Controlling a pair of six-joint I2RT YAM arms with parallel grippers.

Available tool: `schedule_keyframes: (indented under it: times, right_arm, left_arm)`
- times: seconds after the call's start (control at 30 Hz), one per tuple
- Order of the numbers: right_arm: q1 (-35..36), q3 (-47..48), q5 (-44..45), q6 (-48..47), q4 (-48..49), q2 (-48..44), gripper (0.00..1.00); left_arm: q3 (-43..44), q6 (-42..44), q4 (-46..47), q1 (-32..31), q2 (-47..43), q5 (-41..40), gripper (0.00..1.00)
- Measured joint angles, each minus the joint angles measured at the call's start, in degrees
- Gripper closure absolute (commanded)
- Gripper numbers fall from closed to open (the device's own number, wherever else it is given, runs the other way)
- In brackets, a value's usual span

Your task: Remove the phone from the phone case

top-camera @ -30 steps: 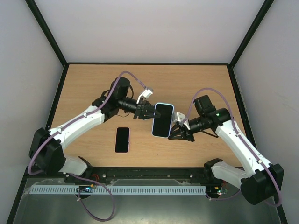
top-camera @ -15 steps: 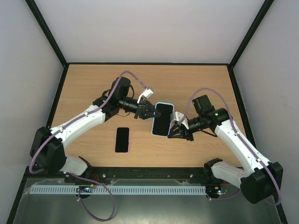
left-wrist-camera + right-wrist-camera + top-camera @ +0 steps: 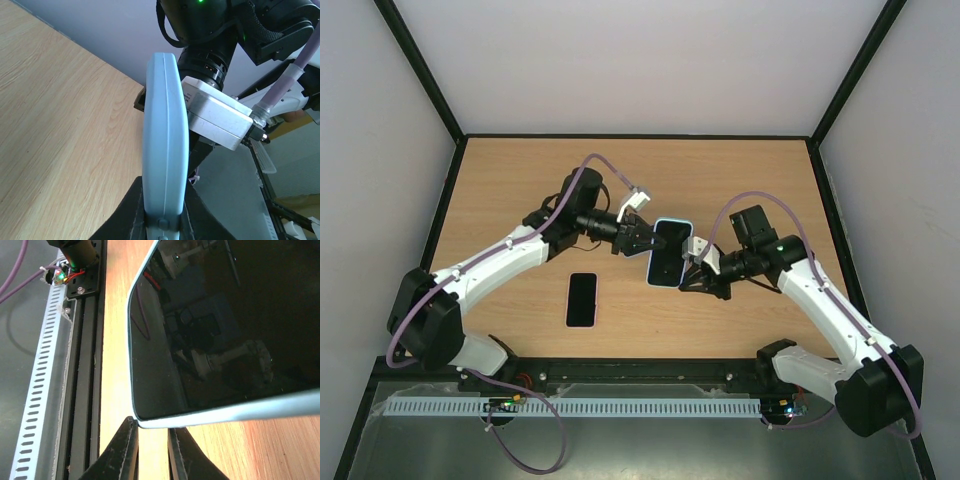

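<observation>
A phone in a light-blue case (image 3: 667, 253) is held above the table's middle, its dark screen up. My left gripper (image 3: 638, 239) is shut on the phone's upper left edge. In the left wrist view the case (image 3: 165, 130) stands edge-on between the left gripper's (image 3: 162, 222) two black fingers. My right gripper (image 3: 692, 273) is at the phone's lower right corner. In the right wrist view the right gripper's (image 3: 151, 442) fingers stand a little apart. The case corner (image 3: 145, 421) sits just above their gap and touches the left fingertip (image 3: 127, 427).
A second phone in a pale pink case (image 3: 582, 298) lies flat on the wooden table (image 3: 520, 190), left of and nearer than the held one. A black rail (image 3: 640, 377) and a white slotted strip (image 3: 35, 390) run along the near edge. Black-framed walls close in the table.
My right gripper has moved a little lower, still at the phone's lower right corner. The left gripper and phone have shifted slightly.
</observation>
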Motion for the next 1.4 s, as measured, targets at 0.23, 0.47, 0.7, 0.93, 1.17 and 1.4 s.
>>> schedule_keyframes:
  times: [0.23,0.47,0.7,0.93,1.17,1.4]
  right_arm:
    - [0.0,-0.9,1.5,-1.6,1.9,-2.0,0.83]
    - [-0.2,-1.2,4.5,-7.8,4.0,-3.7,0.81]
    - [-0.5,-1.2,5.4,-8.3,5.1,-4.4,0.60]
    - [-0.9,0.2,3.6,-3.6,1.6,-6.1,0.41]
    - [-0.9,5.5,-1.0,0.2,-4.3,-4.1,0.49]
    - [-0.9,6.3,-3.3,0.6,-7.0,0.0,0.59]
  left_arm:
    - [-0.1,0.1,0.2,0.6,-0.2,0.4,0.97]
    - [-0.2,-1.9,0.8,0.6,-0.5,5.6,0.98]
    - [-0.2,-2.2,-1.2,2.3,-0.5,8.7,0.98]
    - [-4.0,-4.9,2.7,3.0,-5.6,5.4,0.98]
    - [-11.8,-9.4,12.5,3.2,-11.3,-0.6,0.97]
    - [-14.0,-12.2,17.6,3.2,-12.5,-1.8,0.98]
